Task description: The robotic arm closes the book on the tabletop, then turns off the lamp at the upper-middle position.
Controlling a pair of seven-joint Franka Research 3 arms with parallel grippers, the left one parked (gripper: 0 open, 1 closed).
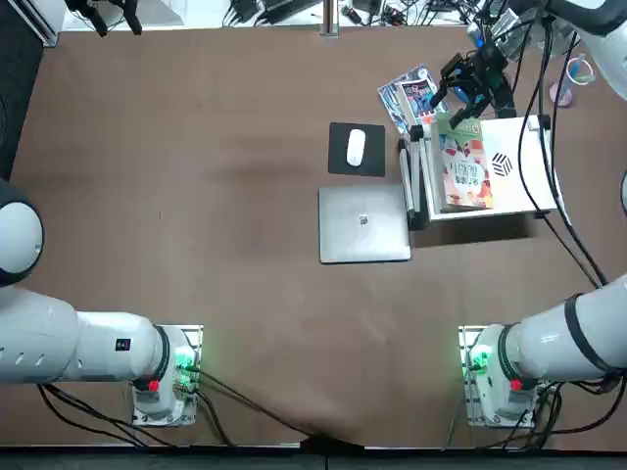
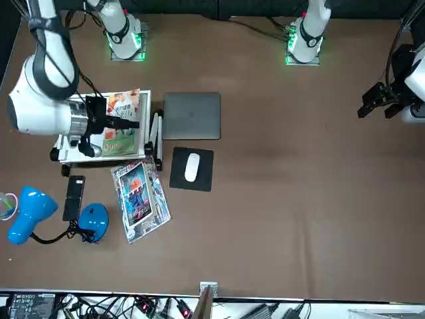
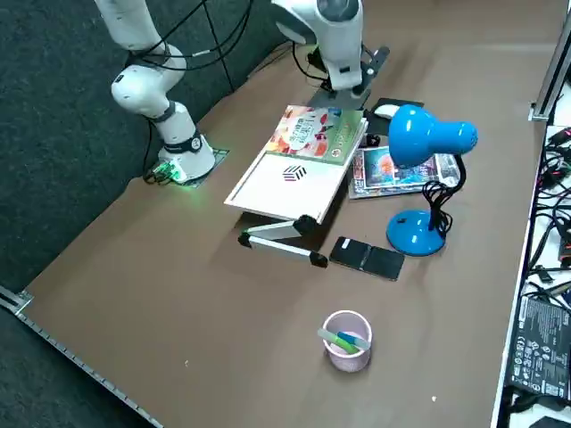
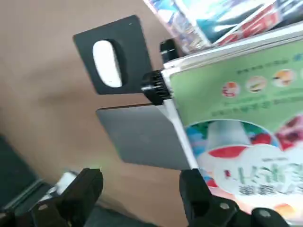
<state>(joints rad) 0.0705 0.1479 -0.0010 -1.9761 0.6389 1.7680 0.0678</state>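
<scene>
The book (image 1: pixel 462 164) lies shut, green cover up, on the white stand board (image 1: pixel 519 162); it also shows as the book (image 2: pixel 121 129), the book (image 3: pixel 318 133) and the book (image 4: pixel 246 127). My right gripper (image 1: pixel 466 94) hovers over the book's far end, open and holding nothing, seen also as the gripper (image 2: pixel 126 121) and the gripper (image 4: pixel 139 189). The blue lamp (image 2: pixel 36 214), with its round base (image 2: pixel 93 219), stands beyond the stand; in the right side view its head (image 3: pixel 426 134) rises over the base (image 3: pixel 413 235).
Blue leaflets (image 2: pixel 139 198) lie between book and lamp. A black phone (image 2: pixel 75 197) rests by the lamp base. A closed laptop (image 1: pixel 363 224) and a mouse (image 1: pixel 356 147) on a black pad sit left of the stand. A pink cup (image 3: pixel 346 340) stands near the table's right edge.
</scene>
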